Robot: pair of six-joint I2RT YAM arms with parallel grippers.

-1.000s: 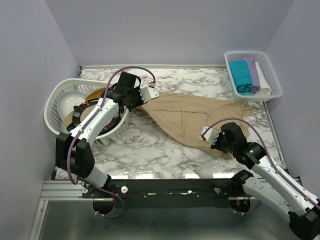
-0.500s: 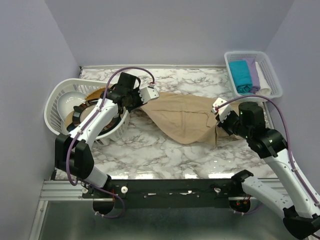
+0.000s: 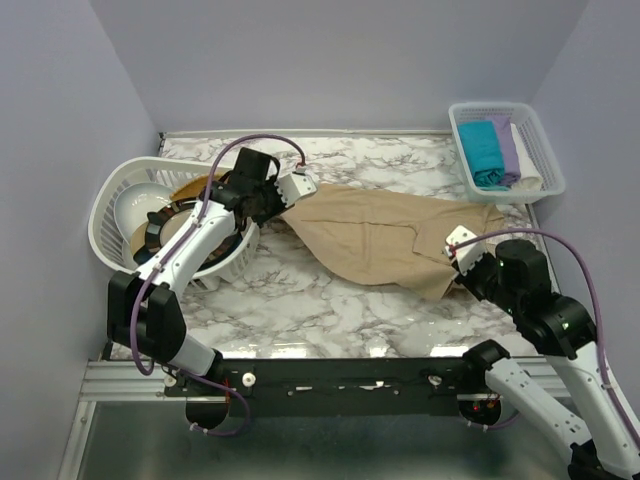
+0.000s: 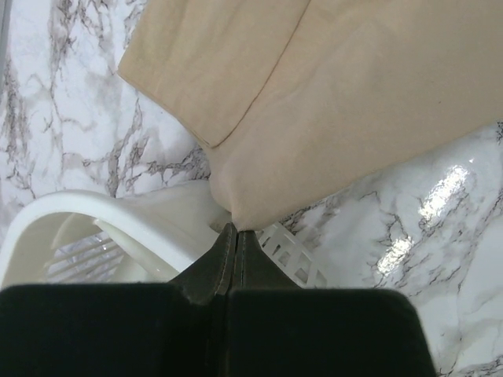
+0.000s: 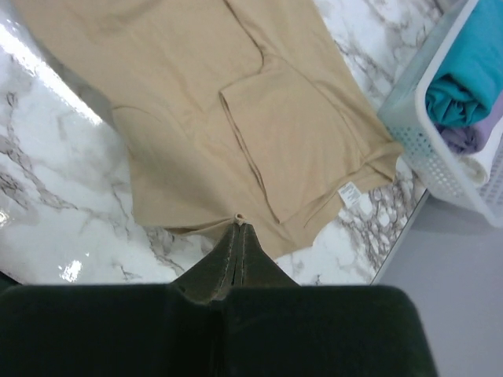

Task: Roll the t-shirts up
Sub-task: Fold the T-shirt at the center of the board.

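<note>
The right end effector [image 3: 452, 268] pulls back near-right, clenched on the beige t-shirt [image 3: 370, 235] hem. The left end effector [image 3: 283, 205] stays pinching its left corner. It's stretching flatter across the table [image 3: 300, 300], no rolling yet.

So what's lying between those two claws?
The beige t-shirt, spread over the table, with the left claw and right claw each pinching an edge. The overhead view shows it.

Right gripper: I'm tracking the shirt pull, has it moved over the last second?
Yes. The right gripper, shut on the shirt, moved right, toward the basket.
</note>
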